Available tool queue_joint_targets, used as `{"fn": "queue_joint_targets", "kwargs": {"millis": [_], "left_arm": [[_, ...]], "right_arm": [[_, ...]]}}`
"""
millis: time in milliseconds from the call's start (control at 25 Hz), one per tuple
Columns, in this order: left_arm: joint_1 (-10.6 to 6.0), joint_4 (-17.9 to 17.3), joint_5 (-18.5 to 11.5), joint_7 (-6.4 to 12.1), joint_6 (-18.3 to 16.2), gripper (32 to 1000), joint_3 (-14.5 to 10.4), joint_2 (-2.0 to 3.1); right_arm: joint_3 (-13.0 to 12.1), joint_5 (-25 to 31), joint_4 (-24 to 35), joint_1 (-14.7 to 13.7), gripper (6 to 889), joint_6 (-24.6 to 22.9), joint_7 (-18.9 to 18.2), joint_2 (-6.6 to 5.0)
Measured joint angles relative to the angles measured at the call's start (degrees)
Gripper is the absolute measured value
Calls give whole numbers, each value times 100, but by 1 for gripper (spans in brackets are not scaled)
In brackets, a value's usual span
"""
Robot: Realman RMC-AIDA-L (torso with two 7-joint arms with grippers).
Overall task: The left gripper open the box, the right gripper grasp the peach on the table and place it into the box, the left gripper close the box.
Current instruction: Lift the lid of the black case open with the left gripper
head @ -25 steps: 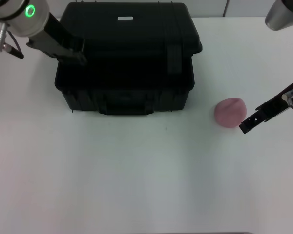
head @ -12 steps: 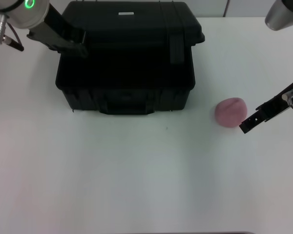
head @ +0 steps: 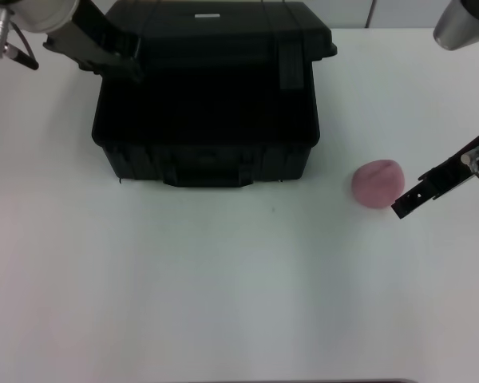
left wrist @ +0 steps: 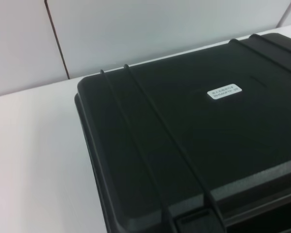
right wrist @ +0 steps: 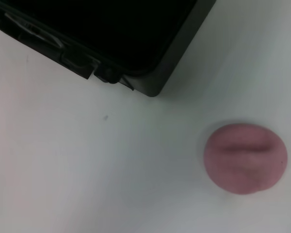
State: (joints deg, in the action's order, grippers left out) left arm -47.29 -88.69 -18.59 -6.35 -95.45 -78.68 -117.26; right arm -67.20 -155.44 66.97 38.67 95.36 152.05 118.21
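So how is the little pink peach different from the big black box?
The peach is small, round and dusty pink; the box is far bigger, black and blocky with a ribbed lid. The peach lies free beside the right gripper, while the left gripper is at the box's lid corner, and the lid is partly raised. Both rest on the white table.

A plain white counter point(head: 223, 303) carries two things. A large black box point(head: 207, 120) sits on it toward the far left side. A small pink peach point(head: 377, 183) lies on the bare surface to the right of the box, well apart from it.
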Motion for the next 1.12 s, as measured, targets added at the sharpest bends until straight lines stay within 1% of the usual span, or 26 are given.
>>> {"fn": "queue_joint_targets", "kwargs": {"millis": [480,720,1000,1120], "left_arm": [[-74,-44,47,34,-32,388,15,8],[-89,-52,166,47,-34,388,10,9],[-100,-53,202,55,-34,387,15,10],[-126,-55,284,56,-34,387,16,8]], "right_arm": [[-1,6,0,0,813,0,0,0],[-3,7,0,0,812,0,0,0],[-4,15,0,1,812,0,0,0],[-4,15,0,3,812,0,0,0]]}}
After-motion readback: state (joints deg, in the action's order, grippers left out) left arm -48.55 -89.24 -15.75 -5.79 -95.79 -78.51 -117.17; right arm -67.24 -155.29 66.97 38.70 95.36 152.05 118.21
